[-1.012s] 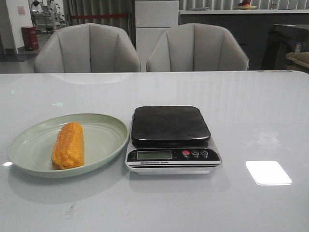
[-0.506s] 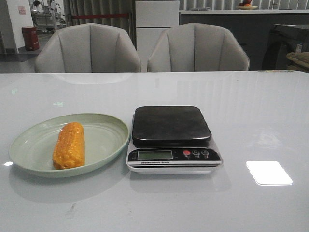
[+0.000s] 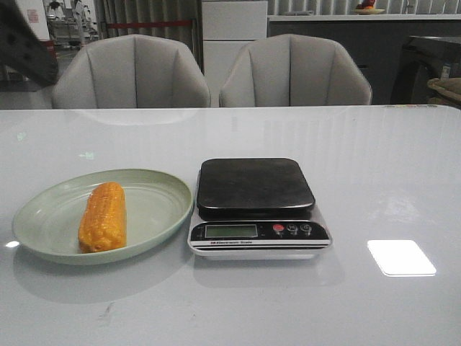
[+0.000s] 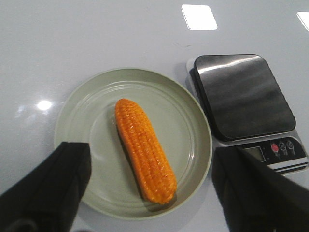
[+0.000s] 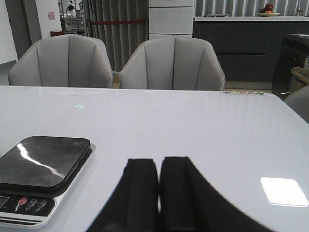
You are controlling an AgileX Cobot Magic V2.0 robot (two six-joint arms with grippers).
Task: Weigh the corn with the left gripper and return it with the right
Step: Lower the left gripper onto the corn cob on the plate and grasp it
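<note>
Spread wide and holding nothing, the left gripper [image 4: 149, 193] hangs above the plate [image 4: 96, 101], its two black fingers [image 4: 46, 188] flanking the corn [image 4: 144, 149] without touching it. Across the table, the right gripper [image 5: 158, 193] is partly open, its dark pads close together over bare tabletop, nothing between them.

The corn [image 3: 103, 216] is a stubby orange-yellow cob, ridged with neat rows of kernels and blunt at both ends; it lies lengthwise on the pale green plate [image 3: 155, 205], a shallow round dish with faint concentric rings and a smooth matte finish. Just beside the plate, on its right in the front view, stands the scale [image 3: 257, 209]: a glossy black square platform with rounded corners on a silver base, with a small grey display and three round buttons, one of them red. Its platform is bare. The table [image 3: 374, 166] is white and highly polished, mirroring ceiling lights as bright rectangles. Two grey upholstered chairs [image 3: 292, 72] stand behind it.

Compared with half a second ago, a dark part of the left arm [image 3: 25, 47] has entered the front view's upper left corner; corn, plate and scale are unmoved.
</note>
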